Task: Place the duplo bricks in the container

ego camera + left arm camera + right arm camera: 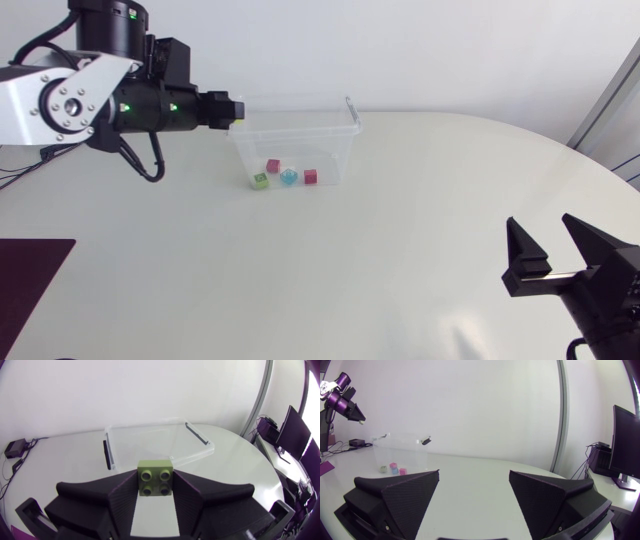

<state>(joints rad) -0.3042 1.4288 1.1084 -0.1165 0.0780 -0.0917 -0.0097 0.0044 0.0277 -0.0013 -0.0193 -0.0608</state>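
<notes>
Olive-green duplo brick (155,472), where was it sitting? Couldn't tell from the top camera.

> It was in the left end effector (155,486), pinched between both fingers from either side with the studs facing the wrist cam. In the head view that end effector (227,108) was right at the left rim of the clear container (348,128), above the desk (400,270).

ok and the others?

> Four small bricks were lying on the container floor, close together: a green one (260,181), a pink one (272,165), a cyan one (289,176) and a dark red one (311,176).

What about the right arm?

> The right end effector (553,245) had its fingers spread wide with nothing between them. It was low over the desk's near right part, well apart from the container.
</notes>
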